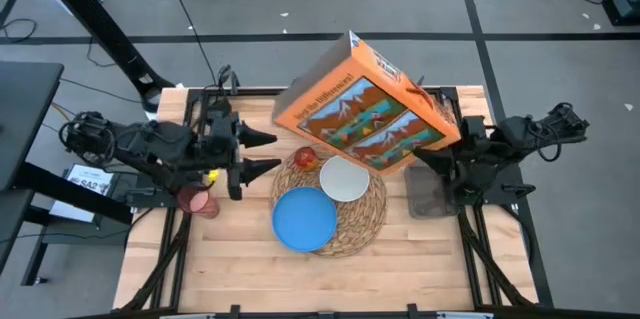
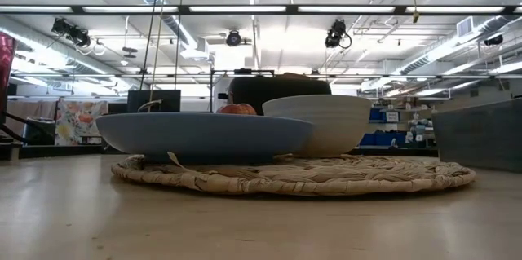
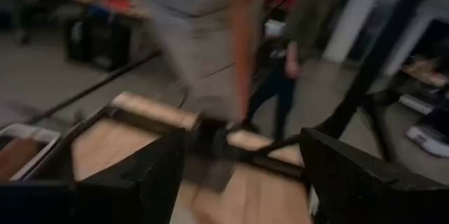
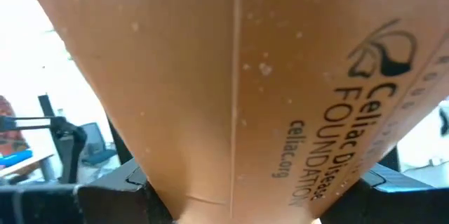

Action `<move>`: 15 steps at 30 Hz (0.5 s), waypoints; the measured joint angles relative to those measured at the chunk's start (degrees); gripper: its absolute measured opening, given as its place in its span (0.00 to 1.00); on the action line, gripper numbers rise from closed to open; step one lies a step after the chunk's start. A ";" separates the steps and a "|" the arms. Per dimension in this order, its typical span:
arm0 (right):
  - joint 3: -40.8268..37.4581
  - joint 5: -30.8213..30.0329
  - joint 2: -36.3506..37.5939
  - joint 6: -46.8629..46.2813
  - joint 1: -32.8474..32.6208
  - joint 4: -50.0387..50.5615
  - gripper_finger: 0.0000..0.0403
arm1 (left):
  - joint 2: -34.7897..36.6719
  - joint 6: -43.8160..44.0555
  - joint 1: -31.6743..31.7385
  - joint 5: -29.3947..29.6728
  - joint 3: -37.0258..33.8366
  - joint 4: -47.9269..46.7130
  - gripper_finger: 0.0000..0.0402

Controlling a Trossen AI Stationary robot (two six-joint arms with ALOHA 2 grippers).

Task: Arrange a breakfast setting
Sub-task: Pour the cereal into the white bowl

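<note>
Right pincer (image 1: 440, 124) grips an orange cereal box (image 1: 365, 104), tilted above the mat (image 1: 365, 221) at 12 o'clock. Left pincer (image 1: 262, 153) hangs wide, empty, at the mat's 9 o'clock. Plate (image 1: 305, 218), bowl (image 1: 344, 179) and fruit (image 1: 306, 157) sit on the mat; cup (image 1: 197, 201) far left on the tabletop. Likely pouring step; next, tip the box over the bowl.

Left gripper (image 3: 242, 175) jaws spread over wood table (image 3: 112, 143); blurry person (image 3: 298, 48) in bkgd.
</note>
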State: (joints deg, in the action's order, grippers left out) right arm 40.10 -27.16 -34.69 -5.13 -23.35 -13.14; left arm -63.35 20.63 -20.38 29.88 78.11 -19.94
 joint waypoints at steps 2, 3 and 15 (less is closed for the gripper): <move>-1.89 -0.02 3.06 -1.99 0.02 1.95 0.64 | -0.01 2.23 0.00 1.76 0.00 -3.45 0.69; -2.56 -0.23 4.58 -2.74 0.02 3.78 0.64 | -0.07 3.03 0.00 2.39 0.00 -4.61 0.68; -3.65 1.83 20.44 -11.58 0.05 30.88 0.64 | -5.31 4.69 3.03 5.93 0.00 -6.59 0.63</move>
State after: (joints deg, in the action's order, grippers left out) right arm 36.45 -25.33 -14.25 -16.71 -23.31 17.74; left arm -68.67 25.32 -17.36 35.81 78.11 -26.53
